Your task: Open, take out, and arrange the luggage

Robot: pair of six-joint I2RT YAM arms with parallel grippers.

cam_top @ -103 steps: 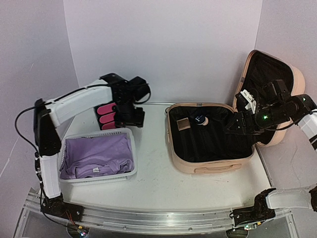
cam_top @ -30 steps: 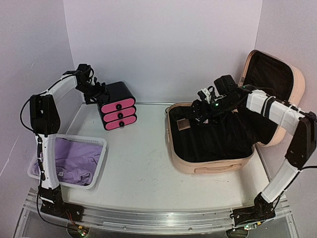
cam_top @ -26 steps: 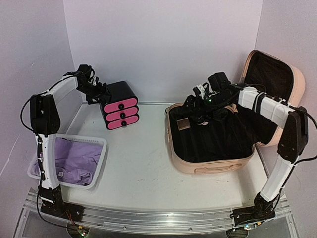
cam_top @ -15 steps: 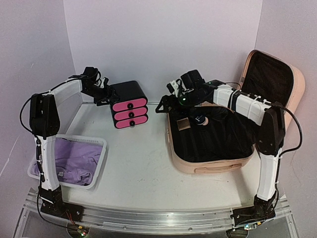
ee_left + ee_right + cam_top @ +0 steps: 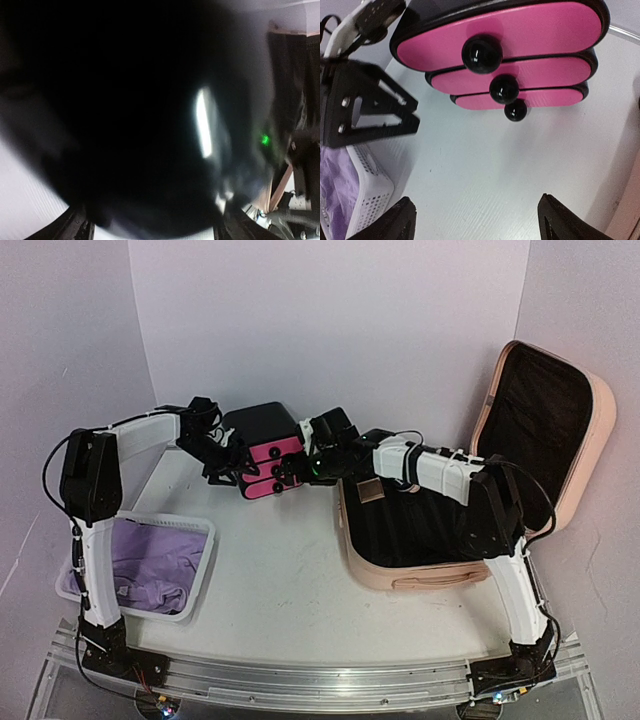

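From above, the suitcase (image 5: 400,578) lies open on the right half of the worktop (image 5: 300,600), its lid (image 5: 545,410) propped up against the right-hand wall. A small brown thing (image 5: 371,490) sits in its back left corner. A drawer box (image 5: 262,428) is near the back edge, just left of the suitcase. The left gripper (image 5: 228,462) is at its left end and the right gripper (image 5: 298,468) is close in front of its pink drawers. A basket (image 5: 170,521) of purple cloth (image 5: 150,560) sits at the near left corner.

In the left wrist view the box is a blurred black bulk filling nearly everything. The fingertips (image 5: 80,227) show at the bottom, wide apart with the box between them. Whether they press on it I cannot tell.

The right wrist view looks at three pink drawer fronts, each with a round black knob (image 5: 481,54). The right fingertips (image 5: 402,220) are spread wide with only bare worktop between them, gripping nothing.

The step looks like the right gripper going for a knob, so that things from the suitcase can be put away. To do it well:

- Choose one knob and centre the jaws on it.
- Close firmly before pulling.
- Draw straight out along the drawer's line.
- Brace the box with the left arm so it neither slides nor tips.

The knobs are small and glossy, so a shallow pinch would likely slip off.
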